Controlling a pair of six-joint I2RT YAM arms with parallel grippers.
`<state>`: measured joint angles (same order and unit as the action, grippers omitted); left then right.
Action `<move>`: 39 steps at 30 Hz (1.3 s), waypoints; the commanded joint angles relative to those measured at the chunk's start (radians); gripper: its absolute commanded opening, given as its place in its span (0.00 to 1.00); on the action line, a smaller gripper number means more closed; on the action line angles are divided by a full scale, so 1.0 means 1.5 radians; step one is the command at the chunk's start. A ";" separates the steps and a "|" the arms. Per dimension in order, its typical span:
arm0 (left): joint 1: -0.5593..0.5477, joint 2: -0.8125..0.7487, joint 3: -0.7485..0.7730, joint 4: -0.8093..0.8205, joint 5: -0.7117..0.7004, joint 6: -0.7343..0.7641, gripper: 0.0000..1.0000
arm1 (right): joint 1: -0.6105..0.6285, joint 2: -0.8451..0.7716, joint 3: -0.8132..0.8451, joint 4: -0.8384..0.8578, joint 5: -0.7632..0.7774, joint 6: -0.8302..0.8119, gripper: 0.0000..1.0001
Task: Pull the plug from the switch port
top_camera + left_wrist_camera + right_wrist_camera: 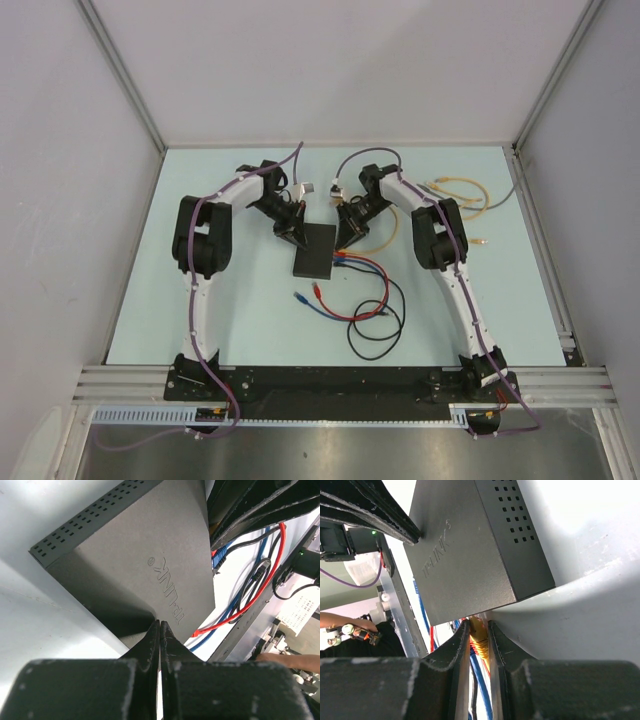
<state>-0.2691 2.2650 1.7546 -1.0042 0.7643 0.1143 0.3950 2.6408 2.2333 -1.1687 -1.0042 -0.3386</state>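
Matte-black switch [314,250], vented side, embossed lid; left gripper [159,623] clenched empty; right gripper [478,626] grasping yellow plug [479,640] at 3 o'clock.

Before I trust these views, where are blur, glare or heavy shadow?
Top external: even soft light, the switch sharp. Left wrist: the left gripper is blurred, and a dark shadow lies beside the switch. Right wrist: the right gripper is blurred around the yellow plug, and the table glares white.
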 commanded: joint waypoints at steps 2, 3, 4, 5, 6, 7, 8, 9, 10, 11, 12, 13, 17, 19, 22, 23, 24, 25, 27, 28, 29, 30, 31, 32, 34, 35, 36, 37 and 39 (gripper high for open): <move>-0.007 -0.002 0.024 0.002 -0.002 0.016 0.00 | 0.001 0.016 -0.062 0.016 0.106 -0.062 0.00; -0.008 -0.002 0.024 0.002 -0.001 0.016 0.00 | 0.003 0.014 -0.076 0.010 0.099 -0.069 0.00; -0.008 -0.001 0.023 0.002 -0.002 0.017 0.00 | 0.004 0.014 -0.078 0.000 0.097 -0.080 0.00; -0.008 -0.001 0.023 0.002 -0.002 0.017 0.00 | 0.004 0.015 -0.076 -0.001 0.096 -0.080 0.00; -0.008 -0.001 0.023 0.002 -0.002 0.017 0.00 | 0.000 0.016 -0.062 -0.001 0.097 -0.080 0.00; -0.009 -0.002 0.022 0.002 -0.001 0.017 0.00 | -0.005 0.018 -0.052 -0.004 0.096 -0.080 0.00; -0.009 -0.001 0.022 0.002 -0.002 0.017 0.00 | -0.009 0.023 -0.038 -0.004 0.099 -0.077 0.00; -0.009 -0.001 0.022 0.001 -0.003 0.017 0.00 | -0.015 0.025 -0.027 -0.002 0.104 -0.076 0.00; -0.009 -0.001 0.022 0.002 -0.002 0.017 0.00 | -0.017 0.025 -0.009 0.002 0.107 -0.076 0.00; -0.009 0.000 0.022 0.002 -0.003 0.017 0.00 | -0.020 0.023 -0.002 -0.001 0.102 -0.099 0.00; -0.009 0.000 0.022 0.002 -0.002 0.017 0.00 | -0.021 0.025 0.003 -0.003 0.103 -0.102 0.00; -0.010 0.000 0.022 0.002 -0.002 0.016 0.00 | -0.025 0.026 0.013 -0.006 0.103 -0.104 0.00; -0.011 0.004 0.023 0.002 -0.003 0.016 0.00 | -0.014 0.017 -0.024 -0.008 0.102 -0.108 0.00; -0.011 0.005 0.025 0.001 -0.002 0.016 0.00 | -0.008 0.009 -0.043 -0.013 0.104 -0.108 0.00; -0.011 0.001 0.027 0.000 -0.002 0.017 0.00 | -0.008 -0.008 -0.071 -0.011 0.113 -0.102 0.00; -0.011 0.000 0.027 0.000 -0.003 0.018 0.00 | -0.012 -0.012 -0.074 -0.008 0.114 -0.100 0.00; -0.011 0.000 0.025 0.000 -0.003 0.018 0.00 | -0.016 -0.018 -0.072 -0.008 0.114 -0.097 0.00; -0.011 0.001 0.025 0.000 -0.002 0.018 0.00 | -0.019 -0.026 -0.069 -0.004 0.115 -0.094 0.00; -0.011 0.001 0.025 0.002 -0.001 0.018 0.00 | -0.029 -0.053 -0.055 0.000 0.120 -0.092 0.00; -0.011 0.000 0.026 0.001 -0.002 0.016 0.00 | -0.031 -0.061 -0.052 0.008 0.126 -0.088 0.00; -0.011 0.001 0.026 0.001 -0.002 0.017 0.00 | -0.033 -0.078 -0.047 0.007 0.135 -0.084 0.00; -0.011 0.000 0.028 0.001 0.000 0.016 0.00 | -0.034 -0.086 -0.038 0.005 0.134 -0.088 0.00; -0.011 0.000 0.029 0.001 0.000 0.015 0.00 | -0.032 -0.098 -0.033 -0.004 0.132 -0.095 0.00; -0.011 0.000 0.030 0.001 0.000 0.015 0.00 | -0.030 -0.118 -0.029 -0.009 0.134 -0.110 0.00; -0.011 -0.002 0.033 0.000 0.000 0.014 0.00 | -0.017 -0.134 0.000 -0.036 0.153 -0.129 0.00; -0.011 -0.003 0.034 0.000 0.000 0.015 0.00 | -0.013 -0.140 0.013 -0.047 0.175 -0.153 0.00; -0.011 -0.004 0.036 0.001 0.001 0.013 0.00 | -0.007 -0.155 0.028 -0.057 0.187 -0.162 0.00; -0.011 -0.004 0.036 0.001 0.004 0.012 0.00 | -0.004 -0.161 0.045 -0.071 0.196 -0.170 0.00; -0.011 -0.004 0.042 0.003 0.009 0.007 0.00 | -0.005 -0.180 0.057 -0.071 0.228 -0.170 0.00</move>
<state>-0.2790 2.2650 1.7672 -1.0050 0.7624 0.1146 0.3656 2.5088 2.2284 -1.2335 -0.7727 -0.5274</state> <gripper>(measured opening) 0.005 0.157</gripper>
